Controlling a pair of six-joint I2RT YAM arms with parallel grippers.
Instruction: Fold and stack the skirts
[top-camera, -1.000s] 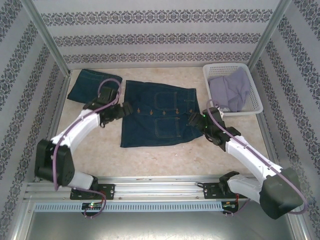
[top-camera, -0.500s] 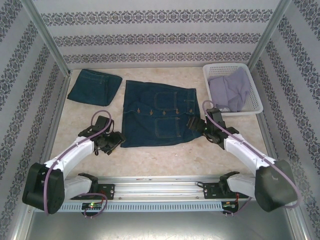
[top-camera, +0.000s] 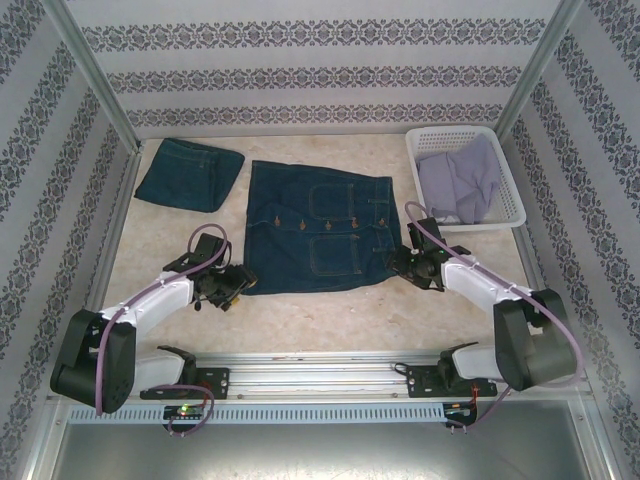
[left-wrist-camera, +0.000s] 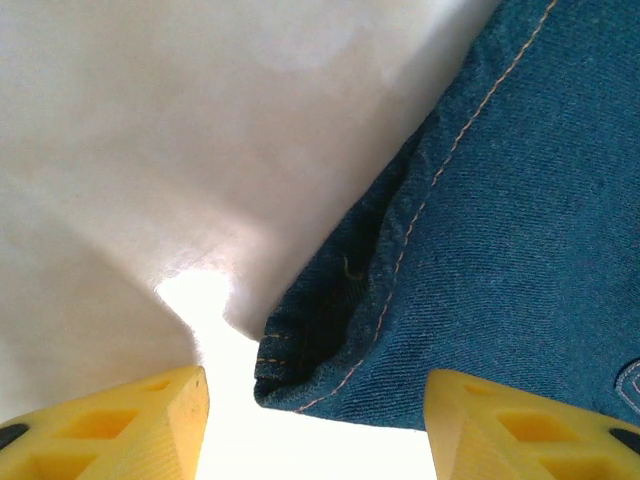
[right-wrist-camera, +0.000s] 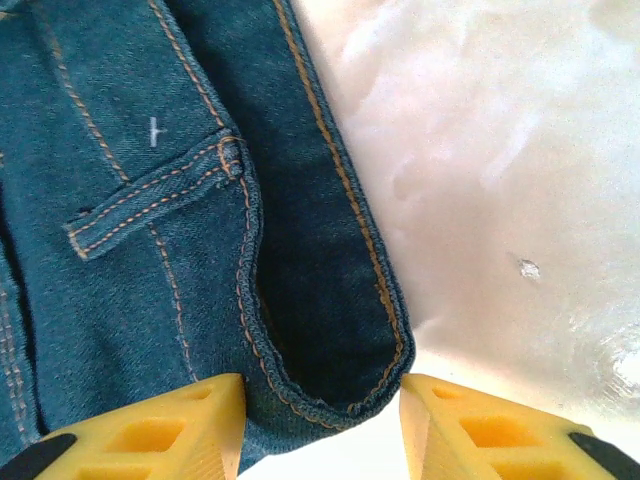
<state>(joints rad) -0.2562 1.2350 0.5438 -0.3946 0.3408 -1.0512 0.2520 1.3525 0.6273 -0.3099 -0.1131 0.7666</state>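
Note:
A dark blue denim skirt (top-camera: 318, 228) lies spread flat mid-table, pockets and buttons up. My left gripper (top-camera: 233, 281) is down at its near left corner; in the left wrist view that corner (left-wrist-camera: 340, 360) lies between the yellow fingers (left-wrist-camera: 120, 425), and the gripper (left-wrist-camera: 315, 430) is open with a gap beside the cloth. My right gripper (top-camera: 401, 265) is at the near right corner. There the hem corner (right-wrist-camera: 330, 370) spans the space inside the open gripper (right-wrist-camera: 320, 430), touching both fingers (right-wrist-camera: 150, 430). A second denim skirt (top-camera: 188, 173) lies folded at the back left. A lavender-grey skirt (top-camera: 460, 180) sits in the basket.
A white lattice basket (top-camera: 425, 140) stands at the back right. Patterned walls with metal posts close in the table on three sides. A metal rail with both arm bases runs along the near edge.
Both arms have drawn back toward the near edge, from the skirt's sides to its near corners. Both grippers' jaws have narrowed. The skirt has stayed in place.

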